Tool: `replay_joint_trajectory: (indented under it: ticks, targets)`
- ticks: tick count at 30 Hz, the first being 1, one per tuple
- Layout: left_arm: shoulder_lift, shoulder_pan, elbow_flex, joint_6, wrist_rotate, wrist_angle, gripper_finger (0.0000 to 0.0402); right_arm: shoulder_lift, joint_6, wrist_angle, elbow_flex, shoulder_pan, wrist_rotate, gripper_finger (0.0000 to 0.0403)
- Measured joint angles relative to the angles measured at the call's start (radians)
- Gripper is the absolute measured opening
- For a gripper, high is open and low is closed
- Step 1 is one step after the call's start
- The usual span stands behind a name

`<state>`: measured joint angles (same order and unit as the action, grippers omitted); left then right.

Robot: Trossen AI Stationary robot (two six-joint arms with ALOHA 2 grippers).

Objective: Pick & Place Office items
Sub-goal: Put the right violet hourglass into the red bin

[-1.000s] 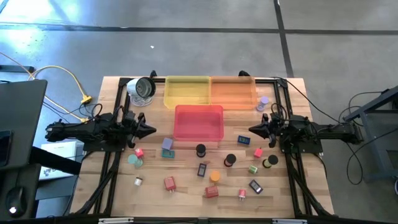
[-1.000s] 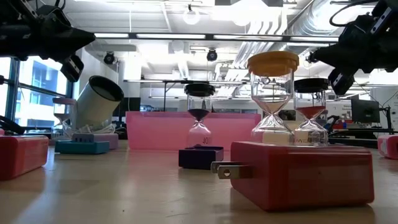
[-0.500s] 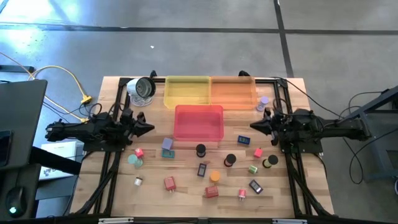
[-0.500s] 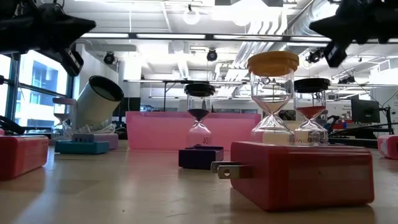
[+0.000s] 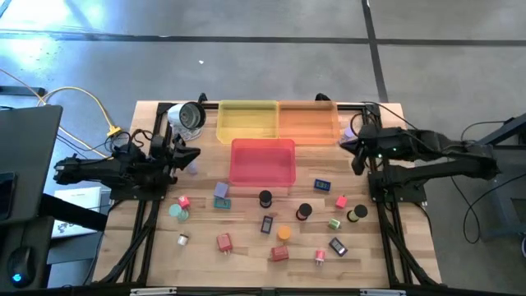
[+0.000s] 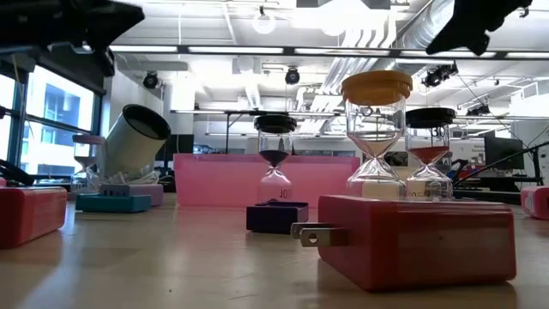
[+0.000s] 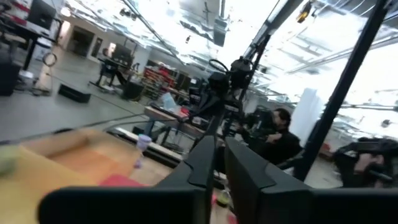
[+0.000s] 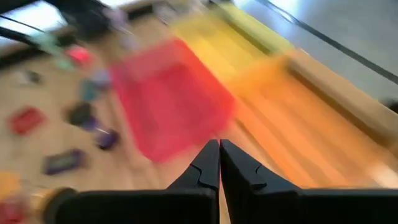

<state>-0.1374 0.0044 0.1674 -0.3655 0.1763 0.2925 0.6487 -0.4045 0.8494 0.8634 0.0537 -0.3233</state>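
The left gripper (image 5: 191,154) hangs above the left part of the worktop (image 5: 246,247), between the round silver-rimmed object (image 5: 188,116) and the pink tray (image 5: 262,161), its fingers (image 7: 205,163) set to a narrow slit with nothing between them. The right gripper (image 5: 348,146) hangs over the far right corner, beside the orange tray (image 5: 308,122) and near a lilac cylinder (image 5: 348,134), its fingers (image 8: 209,163) pressed together and empty.

The office items (image 5: 265,199) lie scattered across the near half of the worktop, in front of the pink tray: a black cylinder, a dark rectangular piece (image 5: 267,224), an orange cylinder (image 5: 283,233), red blocks (image 5: 223,242) and a pink block (image 5: 184,201). None is held, so the step in hand seems to be reaching out for a first pick.

To do it well, each gripper should probably open wide while it is high, choose a piece on its own side, come straight down over it and close across the narrow dimension. The pink block suits the left arm; the green cylinder (image 5: 334,223) or the yellow-topped piece (image 5: 358,214) suits the right.

The pieces in the middle sit close together, so a descending finger could knock a neighbour. The outer ones stand more apart and look easier. The yellow tray (image 5: 246,120) and the orange tray line the far edge, and black frame rails (image 5: 393,238) run down both sides, so the freest room is above the middle.
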Motion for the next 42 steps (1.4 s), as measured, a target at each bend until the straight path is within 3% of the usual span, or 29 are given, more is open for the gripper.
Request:
replay_joint_trajectory:
  ticks: [4,7,10,14,18,22,30,34,42]
  targets:
    - [-0.1,0.0,0.094,0.014,0.018,0.003,0.0097,0.065,-0.127,0.133,0.103,0.038,0.006,0.0013]
    - [-0.169,0.0,0.154,0.048,0.018,0.001,0.0135,0.1,-0.169,0.145,0.16,0.065,0.064,0.0043]
    - [-0.225,0.0,0.198,0.078,0.018,0.011,0.0161,0.129,-0.176,0.153,0.195,0.096,0.112,0.0093]
    - [-0.284,0.0,0.213,0.081,0.018,0.096,0.0176,0.177,-0.176,0.204,0.211,0.167,0.086,0.0179]
    - [-0.314,0.0,0.213,0.026,0.018,0.177,0.0177,0.238,-0.205,0.304,0.219,0.29,0.065,0.0257]
    - [-0.316,0.0,0.214,-0.003,0.018,0.185,0.0177,0.303,-0.192,0.399,0.224,0.437,0.088,0.0307]
    - [-0.316,0.0,0.214,-0.005,0.018,0.185,0.0177,0.467,0.003,0.383,0.224,0.692,0.145,0.0324]
    - [-0.316,0.0,0.214,-0.007,0.018,0.185,0.0177,0.541,0.092,0.332,0.224,0.746,0.171,0.0322]
    - [-0.316,-0.001,0.214,-0.009,0.018,0.184,0.0177,0.646,0.114,0.349,0.224,0.819,0.194,0.0322]
